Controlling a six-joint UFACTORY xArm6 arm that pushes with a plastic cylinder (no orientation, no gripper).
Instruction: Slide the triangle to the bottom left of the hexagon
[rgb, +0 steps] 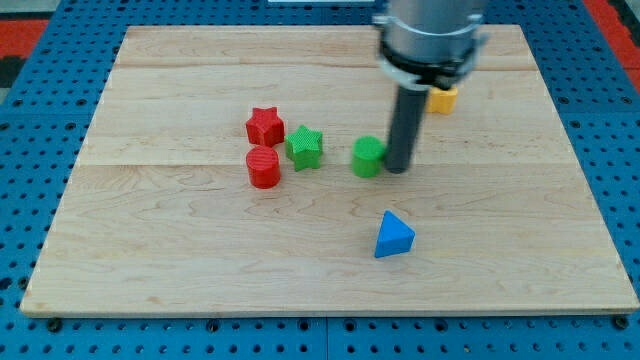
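A blue triangle block (393, 236) lies on the wooden board toward the view's bottom, right of centre. A green block (367, 156), whose shape looks cylindrical, sits above and a little left of the triangle. My tip (399, 167) rests on the board right beside the green block's right side, touching or almost touching it. The triangle is well below my tip, apart from it.
A red star (265, 126), a red cylinder (264, 167) and a green star (304, 147) cluster left of centre. A yellow block (443, 98) is partly hidden behind the arm near the view's top right. The wooden board (150, 260) lies on a blue pegboard.
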